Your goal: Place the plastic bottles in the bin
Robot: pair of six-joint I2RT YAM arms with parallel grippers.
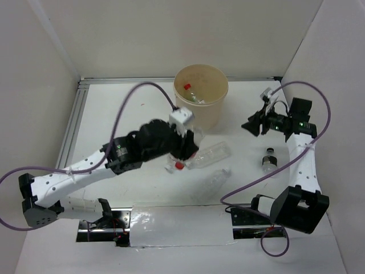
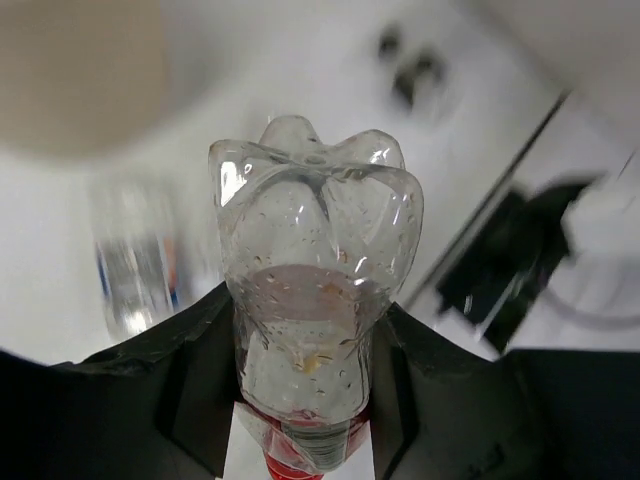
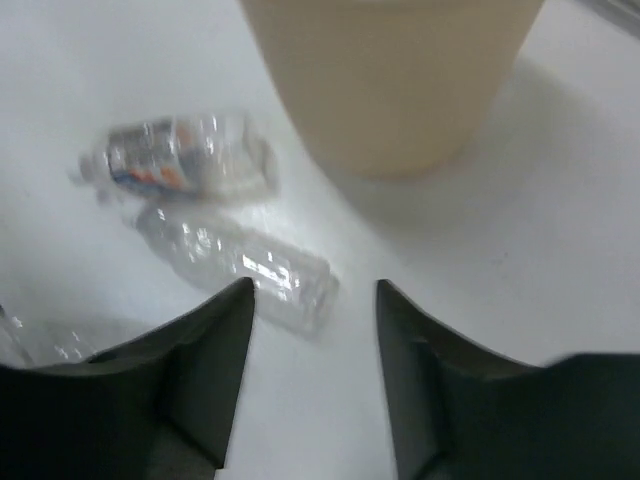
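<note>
Top external view: the left hand is over the middle of the white surface, just in front of the bin. It grips a clear bottle with a red cap. Inside the bin lies a red-capped bottle. One lying clear bottle is just right of the left hand, and a second lying bottle is nearer to the arm bases. A small black-capped bottle is beside the right arm and seems upright. The right hand is to the right of the bin, apart from it.

Left wrist view: the two fingers are closed on the gripped bottle, and its lobed bottom points at the camera. A blurred bottle lies at the left.

Right wrist view: the right hand has its fingers spread, with nothing between them. Beyond them lie a plain clear bottle and a bottle with a red and blue label, both near the wall of the bin.
</note>
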